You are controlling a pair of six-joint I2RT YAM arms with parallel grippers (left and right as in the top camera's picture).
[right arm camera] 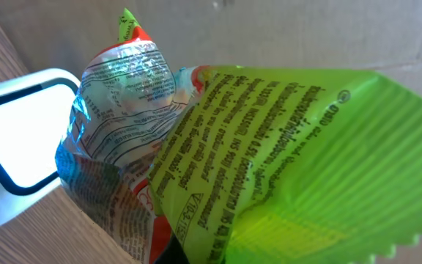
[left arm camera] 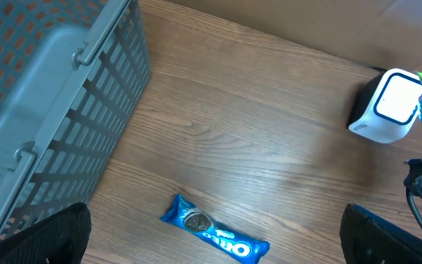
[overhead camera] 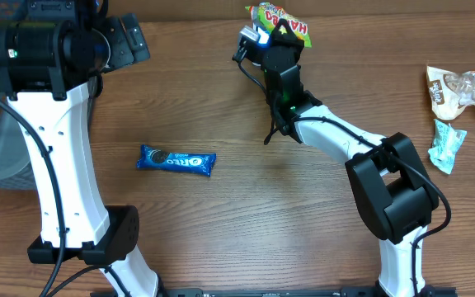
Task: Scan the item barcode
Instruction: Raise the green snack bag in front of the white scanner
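While Haribo bag (right arm camera: 269, 147) hides right hand (overhead camera: 277, 35), scanner (right arm camera: 20, 132) partly cropped.

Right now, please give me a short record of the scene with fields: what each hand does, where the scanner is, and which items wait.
right hand: shut on the green and yellow plastic sweets bag, held beside the white box scanner
left hand: open, empty, above the table
waiting item: blue biscuit wrapper, flat on the wooden table
left side: grey slatted plastic basket
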